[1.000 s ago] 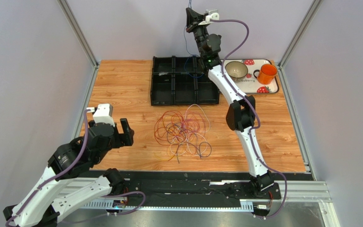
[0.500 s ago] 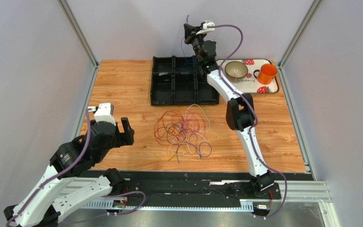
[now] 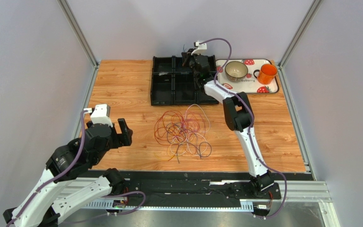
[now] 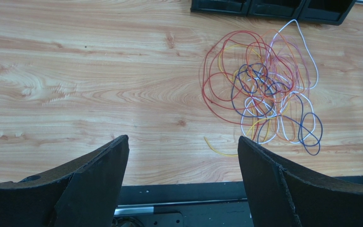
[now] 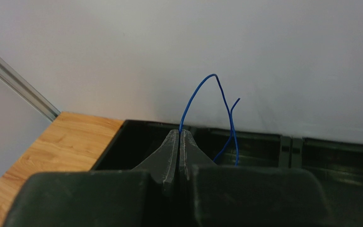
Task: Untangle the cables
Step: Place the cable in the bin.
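1. Holding one blue cable (image 5: 214, 75) in my right jaws, which are pressed fully together on it. The cable arcs up above the tips, and its loose part drops toward the black tray (image 5: 245, 137) beneath me.
2. My right jaws hang over the back row of that tray (image 3: 174, 87), at the far side of the worktop (image 3: 122, 80). I cannot tell which compartment the cable is over, or whether it touches the bottom.
3. As I judge it, this one cable is already free of the rest and about to be put away, but it is not let go yet.
4. The other cables (image 4: 264, 90) lie in one heap in the middle of the worktop, between the tray and my bases. Red, orange, yellow, white and dark blue loops cross over one another, and one yellow end pokes out on the near side.
5. My left jaws are spread wide with nothing between them. They hover above bare wood to the left of the heap, well apart from it.
6. I cannot make out whether any thin cable already lies in the dark compartments. Going by the heap, I judge that most of the work is left: nearly every cable has yet to be drawn out singly.
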`<state>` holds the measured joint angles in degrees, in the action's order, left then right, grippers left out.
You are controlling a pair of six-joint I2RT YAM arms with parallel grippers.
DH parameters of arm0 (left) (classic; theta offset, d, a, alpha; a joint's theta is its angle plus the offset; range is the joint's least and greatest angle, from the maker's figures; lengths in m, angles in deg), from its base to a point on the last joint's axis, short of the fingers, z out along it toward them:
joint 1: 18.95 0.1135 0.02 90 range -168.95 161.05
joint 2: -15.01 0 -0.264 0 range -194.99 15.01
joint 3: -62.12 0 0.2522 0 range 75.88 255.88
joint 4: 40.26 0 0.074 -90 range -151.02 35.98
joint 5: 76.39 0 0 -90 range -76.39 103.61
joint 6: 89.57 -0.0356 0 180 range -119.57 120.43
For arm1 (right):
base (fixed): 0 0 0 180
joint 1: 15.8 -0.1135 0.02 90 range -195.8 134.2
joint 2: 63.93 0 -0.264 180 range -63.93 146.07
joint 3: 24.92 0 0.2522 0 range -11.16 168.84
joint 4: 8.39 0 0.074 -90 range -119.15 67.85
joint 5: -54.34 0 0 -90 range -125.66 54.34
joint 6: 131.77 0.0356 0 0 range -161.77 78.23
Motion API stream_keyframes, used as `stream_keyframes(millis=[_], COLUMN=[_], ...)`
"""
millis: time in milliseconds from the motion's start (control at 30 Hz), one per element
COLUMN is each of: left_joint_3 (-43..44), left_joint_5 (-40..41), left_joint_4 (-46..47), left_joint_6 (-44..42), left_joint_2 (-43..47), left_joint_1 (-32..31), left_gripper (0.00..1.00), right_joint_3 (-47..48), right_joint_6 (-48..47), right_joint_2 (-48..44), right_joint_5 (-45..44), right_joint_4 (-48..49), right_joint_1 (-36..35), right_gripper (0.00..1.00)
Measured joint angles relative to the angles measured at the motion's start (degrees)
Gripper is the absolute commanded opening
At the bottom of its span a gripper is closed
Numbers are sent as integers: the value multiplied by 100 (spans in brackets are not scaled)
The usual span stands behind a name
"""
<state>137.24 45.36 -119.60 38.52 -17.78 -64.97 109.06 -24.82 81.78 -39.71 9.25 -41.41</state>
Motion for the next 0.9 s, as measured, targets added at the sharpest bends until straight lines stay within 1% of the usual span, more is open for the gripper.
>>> stream_keyframes(millis=[133,200,300,333,400,433,467,533,633,767,900], left_joint_3=[0,0,0,0,0,0,0,0,0,0,0], left_joint_5=[-7,-17,-22,-22,-22,-22,-22,-22,-24,-39,-59], left_joint_4=[2,0,2,0,2,2,0,0,0,2,0], left_joint_6=[2,2,2,2,2,2,2,2,4,4,4], left_joint_2=[50,61,98,118,144,157,166,181,188,208,247], left_joint_1=[0,0,0,0,0,0,0,0,0,0,0], left_gripper=[93,93,93,93,93,93,93,93,93,93,92], right_joint_3=[-295,-372,-492,-507,-507,-505,-501,-463,-389,-358,-289], right_joint_6=[61,63,74,79,92,105,120,116,120,105,175], right_joint_2=[-109,-186,-354,-415,-540,-610,-673,-804,-977,-1228,-1421], right_joint_5=[0,0,0,0,0,0,0,0,-63,-474,-894], right_joint_4=[-238,-365,-568,-632,-837,-927,-1032,-1357,-1836,-2424,-2949], right_joint_1=[-20,-20,-22,-22,-24,-26,-26,-33,-42,-48,-31], right_gripper=[0,3,10,18,30,48,57,69,71,70,59])
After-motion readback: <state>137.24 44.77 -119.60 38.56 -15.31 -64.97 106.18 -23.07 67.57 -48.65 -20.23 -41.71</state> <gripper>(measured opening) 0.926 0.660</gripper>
